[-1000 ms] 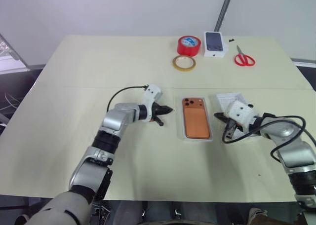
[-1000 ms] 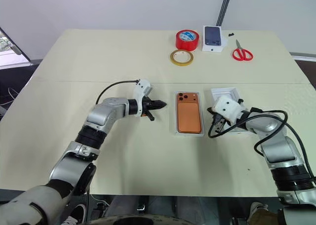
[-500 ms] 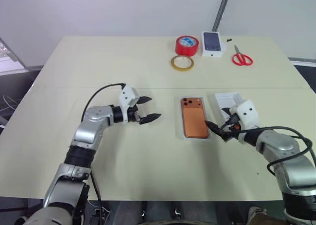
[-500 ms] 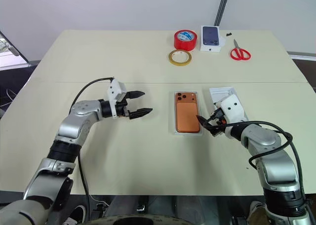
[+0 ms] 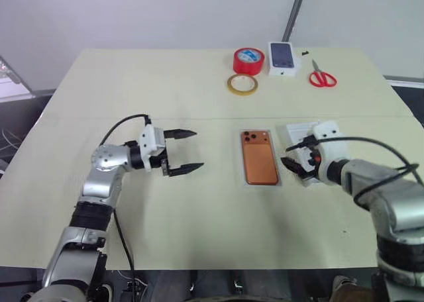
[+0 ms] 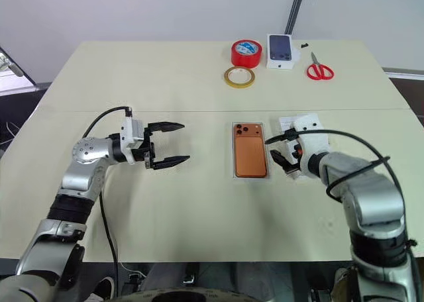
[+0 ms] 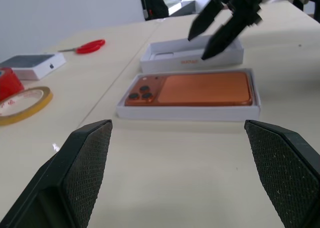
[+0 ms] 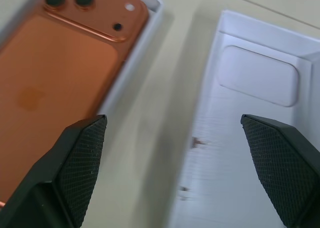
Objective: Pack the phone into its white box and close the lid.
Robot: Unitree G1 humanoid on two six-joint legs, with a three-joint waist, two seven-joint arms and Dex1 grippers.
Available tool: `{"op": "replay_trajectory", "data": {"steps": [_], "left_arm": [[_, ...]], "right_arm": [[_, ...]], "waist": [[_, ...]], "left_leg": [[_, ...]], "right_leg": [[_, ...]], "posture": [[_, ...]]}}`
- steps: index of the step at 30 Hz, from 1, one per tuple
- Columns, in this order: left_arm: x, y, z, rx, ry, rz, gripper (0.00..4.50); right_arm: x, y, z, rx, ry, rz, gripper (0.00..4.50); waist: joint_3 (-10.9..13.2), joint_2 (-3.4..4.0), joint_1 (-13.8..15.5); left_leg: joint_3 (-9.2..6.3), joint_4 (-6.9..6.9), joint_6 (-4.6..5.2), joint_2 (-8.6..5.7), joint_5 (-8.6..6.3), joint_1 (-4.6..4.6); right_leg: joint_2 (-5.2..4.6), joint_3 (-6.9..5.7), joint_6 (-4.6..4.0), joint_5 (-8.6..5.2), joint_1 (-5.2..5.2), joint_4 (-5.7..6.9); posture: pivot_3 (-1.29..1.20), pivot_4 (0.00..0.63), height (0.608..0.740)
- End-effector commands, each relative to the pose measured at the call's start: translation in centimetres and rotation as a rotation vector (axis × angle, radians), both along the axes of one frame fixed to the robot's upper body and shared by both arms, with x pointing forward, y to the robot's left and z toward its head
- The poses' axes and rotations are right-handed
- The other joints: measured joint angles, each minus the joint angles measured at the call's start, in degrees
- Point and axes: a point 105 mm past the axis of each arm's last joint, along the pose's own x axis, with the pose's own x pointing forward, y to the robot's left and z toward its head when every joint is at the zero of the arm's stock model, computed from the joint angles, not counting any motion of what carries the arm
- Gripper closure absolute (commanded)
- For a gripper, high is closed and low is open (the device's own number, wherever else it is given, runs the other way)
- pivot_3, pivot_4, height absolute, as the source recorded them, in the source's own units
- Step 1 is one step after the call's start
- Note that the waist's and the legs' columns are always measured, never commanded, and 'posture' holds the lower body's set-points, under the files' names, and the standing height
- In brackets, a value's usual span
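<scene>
The phone (image 5: 259, 158) lies camera side up inside the white box (image 5: 243, 181) at the middle of the surface (image 5: 199, 83). Just right of it the lid (image 7: 192, 61) rests open side up. The left end effector (image 5: 183, 150), fingers apart and holding nothing, hovers well left of the box, pointing toward it. The right end effector (image 5: 291, 155), fingers also apart and empty, hangs over the gap between box and lid. At the far edge sit red tape (image 5: 248, 60), a tan tape ring (image 5: 242, 84), a small white box (image 5: 283, 55) and scissors (image 5: 322, 76)
</scene>
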Motion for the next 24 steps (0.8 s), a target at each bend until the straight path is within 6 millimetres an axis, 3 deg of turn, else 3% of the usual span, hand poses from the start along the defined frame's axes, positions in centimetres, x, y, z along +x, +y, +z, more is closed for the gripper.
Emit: {"op": "replay_trajectory", "data": {"steps": [1,12,17,19,21,24], "left_arm": [[-0.4,-0.2,0.4,-0.014,-0.033,-0.016,0.06],[-0.3,-1.2,-0.1,-0.065,-0.041,0.044,0.06],[-0.4,-1.5,-0.2,-0.074,-0.047,0.063,0.06],[-0.4,-1.5,-0.3,-0.082,-0.041,0.072,0.00],[-0.5,-1.6,-0.3,-0.089,-0.036,0.080,0.00],[-0.6,-1.7,-0.4,-0.092,-0.034,0.084,0.00]], "right_arm": [[0.7,-0.8,0.1,0.034,0.077,-0.042,0.01],[1.7,0.7,-0.2,0.035,0.186,-0.068,0.01],[1.9,0.4,-0.5,0.017,0.215,-0.082,0.01],[2.0,0.4,-0.3,0.026,0.220,-0.079,0.54],[2.2,0.4,-0.3,0.013,0.225,-0.081,1.35],[2.2,-0.2,-0.7,-0.020,0.244,-0.105,2.89]], "waist": [[0.0,0.00,0.0],[0.0,0.00,-0.3],[0.0,0.00,-0.7],[0.0,0.00,-0.9],[0.0,0.00,-1.1],[0.0,0.00,-1.0]], "left_leg": [[0.00,0.00,0.00,0.00,0.00,0.00],[0.00,-0.01,0.00,0.02,0.00,-0.02],[0.00,-0.01,0.00,0.01,0.00,-0.03],[0.00,-0.01,0.00,0.01,0.00,-0.04],[0.00,-0.01,0.00,0.01,0.00,-0.04],[0.00,-0.01,0.00,0.02,0.00,-0.03]], "right_leg": [[0.00,0.00,0.00,0.00,0.00,0.00],[0.00,0.01,0.00,0.00,-0.03,0.03],[-0.01,0.01,0.00,0.00,-0.04,0.03],[-0.01,0.01,0.01,0.00,-0.04,0.03],[-0.01,0.01,0.01,0.00,-0.05,0.03],[-0.01,0.01,0.00,0.00,-0.06,0.05]], "posture": [[0.00,0.150,0.740],[0.00,0.150,0.740],[0.00,0.150,0.740],[0.00,0.150,0.740],[0.00,0.150,0.740],[0.00,0.150,0.740]]}}
